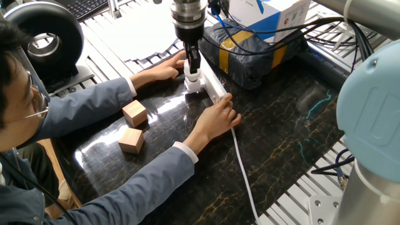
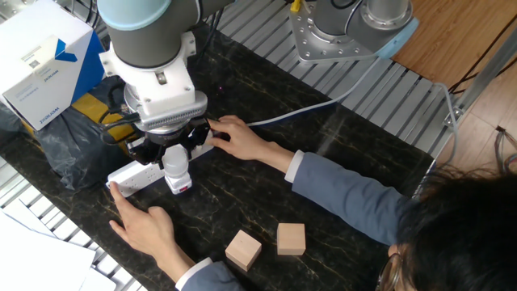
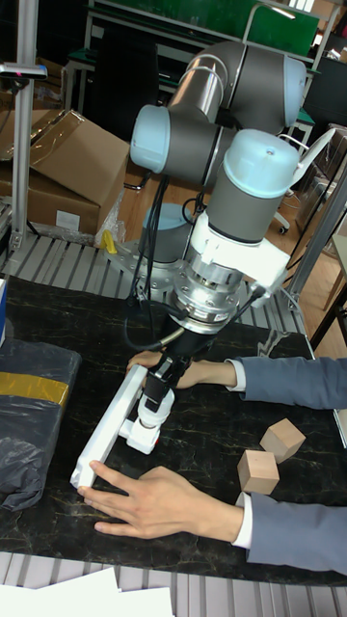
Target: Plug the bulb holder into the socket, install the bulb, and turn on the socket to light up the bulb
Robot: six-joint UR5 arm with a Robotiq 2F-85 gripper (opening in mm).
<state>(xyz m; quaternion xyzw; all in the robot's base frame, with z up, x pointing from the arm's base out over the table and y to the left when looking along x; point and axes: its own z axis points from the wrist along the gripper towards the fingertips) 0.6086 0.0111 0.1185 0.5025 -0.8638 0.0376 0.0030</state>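
The arm reaches straight down over the dark marble-patterned table [image 1: 281, 137], wrist vertical, with the claw [image 1: 194, 66] pointing at the tabletop. Its two dark fingers [image 3: 160, 370] are closed on the bulb [image 2: 175, 164], which stands upright between them with its white body showing below the fingertips. Directly under the claw the bulb sits in the bulb holder [image 3: 145, 433], a small white block that is plugged into the socket [image 3: 108, 428]. The socket is a long white strip standing on its long edge, passing just beside and below the claw; its white cable [image 1: 240, 165] trails away across the table.

A person leans in from the table's edge with both arms in grey sleeves. One hand [image 1: 164, 67] lies flat on the table just beside the claw, at the near end of the strip. The other hand [image 1: 217, 117] presses on the far end of the strip, a little away from the claw, where the cable leaves it.

Two tan wooden cubes [image 1: 133, 127] lie well apart from the claw, near the person. Behind the claw sits a dark wrapped box with yellow tape [image 1: 250, 53].
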